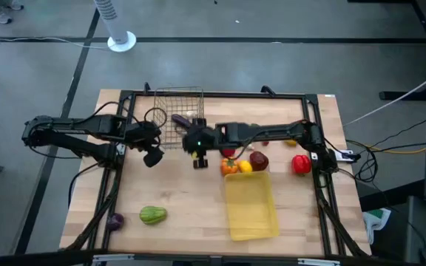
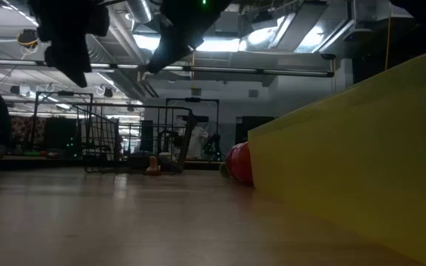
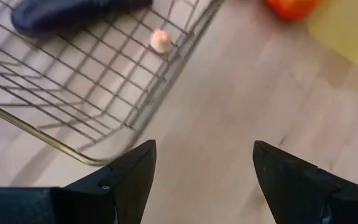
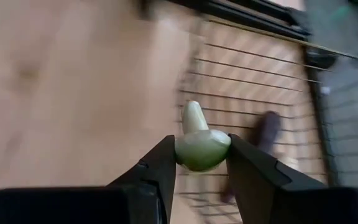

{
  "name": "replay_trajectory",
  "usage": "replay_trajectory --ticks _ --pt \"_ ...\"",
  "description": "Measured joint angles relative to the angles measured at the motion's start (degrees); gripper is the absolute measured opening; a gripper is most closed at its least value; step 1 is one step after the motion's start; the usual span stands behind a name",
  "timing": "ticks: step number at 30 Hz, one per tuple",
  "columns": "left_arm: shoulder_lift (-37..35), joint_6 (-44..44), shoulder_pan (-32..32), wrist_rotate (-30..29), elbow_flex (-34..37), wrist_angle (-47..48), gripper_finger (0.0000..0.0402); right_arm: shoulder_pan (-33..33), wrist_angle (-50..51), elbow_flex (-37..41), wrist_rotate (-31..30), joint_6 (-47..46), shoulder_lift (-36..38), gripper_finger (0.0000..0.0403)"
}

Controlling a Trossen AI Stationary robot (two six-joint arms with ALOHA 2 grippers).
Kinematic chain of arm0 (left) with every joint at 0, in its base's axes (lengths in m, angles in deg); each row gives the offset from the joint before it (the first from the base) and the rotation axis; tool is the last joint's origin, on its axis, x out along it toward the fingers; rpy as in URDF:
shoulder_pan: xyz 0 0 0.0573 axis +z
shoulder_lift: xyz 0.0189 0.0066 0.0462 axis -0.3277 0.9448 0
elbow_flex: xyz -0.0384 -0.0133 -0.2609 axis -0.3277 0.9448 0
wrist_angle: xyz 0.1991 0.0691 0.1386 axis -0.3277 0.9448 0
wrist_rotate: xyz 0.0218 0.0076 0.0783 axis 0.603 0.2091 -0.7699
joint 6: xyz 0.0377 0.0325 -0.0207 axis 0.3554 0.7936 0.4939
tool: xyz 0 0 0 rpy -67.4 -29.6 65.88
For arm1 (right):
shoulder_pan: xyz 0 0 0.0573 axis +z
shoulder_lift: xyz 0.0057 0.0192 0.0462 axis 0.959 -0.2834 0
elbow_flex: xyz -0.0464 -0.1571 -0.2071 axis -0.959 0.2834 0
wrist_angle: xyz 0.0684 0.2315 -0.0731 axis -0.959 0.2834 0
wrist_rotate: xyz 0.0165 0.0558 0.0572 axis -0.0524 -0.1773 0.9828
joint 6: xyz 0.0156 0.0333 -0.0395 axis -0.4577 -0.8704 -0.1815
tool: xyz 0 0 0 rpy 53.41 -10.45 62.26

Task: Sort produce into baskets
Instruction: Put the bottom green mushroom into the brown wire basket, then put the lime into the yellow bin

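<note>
From above, you see the wire basket (image 1: 179, 112) at the far edge of the tabletop (image 1: 191, 214), left of the middle, with a dark purple vegetable (image 1: 179, 120) inside it. The yellow tray (image 1: 251, 206) lies nearer, right of centre. An orange pepper (image 1: 229, 166), a yellow piece (image 1: 245, 167) and a dark red fruit (image 1: 258, 159) sit just beyond the tray's far edge; a red pepper (image 1: 300, 164) lies farther right. A green vegetable (image 1: 152, 215) and a small purple one (image 1: 115, 219) lie near the left front. Your right hand (image 1: 199, 150) hovers beside the basket's near right corner; your left hand (image 1: 152, 157) hangs just left of it.

At table height, the basket (image 2: 135, 138) stands far back and the tray's wall (image 2: 361, 162) fills the right.

Your left wrist shows its hand (image 3: 204, 177) spread wide and empty over bare wood beside the basket's corner (image 3: 92, 93).

Your right wrist shows its hand (image 4: 202, 162) clamped on a pale green garlic bulb (image 4: 201, 143), near the basket's edge (image 4: 253, 106).
</note>
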Motion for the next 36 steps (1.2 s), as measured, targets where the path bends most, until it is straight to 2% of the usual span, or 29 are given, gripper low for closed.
replay_trajectory --ticks 9,18,21,30,36 --pt "0.22 -2.53 -4.71 -0.46 0.0 -0.2 0.0262 -6.76 -0.78 0.02 0.04 0.87 -0.13 0.0129" --pt "0.24 -2.51 -6.1 -0.97 0.0 -0.29 0.0262 -8.51 -0.78 0.17 4.71 0.89 -0.17 0.0132" --pt "0.24 -2.5 -6.1 -1.28 0.0 -0.78 0.0262 -8.49 -0.8 0.17 4.94 0.72 -0.17 0.0153" --pt "0.24 1.32 -6.1 -1.29 -0.02 -5.94 0.0263 -8.46 -0.82 0.19 4.0 0.61 -0.2 0.0259" --pt "0.26 2.46 -6.1 -1.31 -0.02 -9.05 0.0263 -8.44 1.02 0.19 4.0 0.44 -0.2 0.0285"
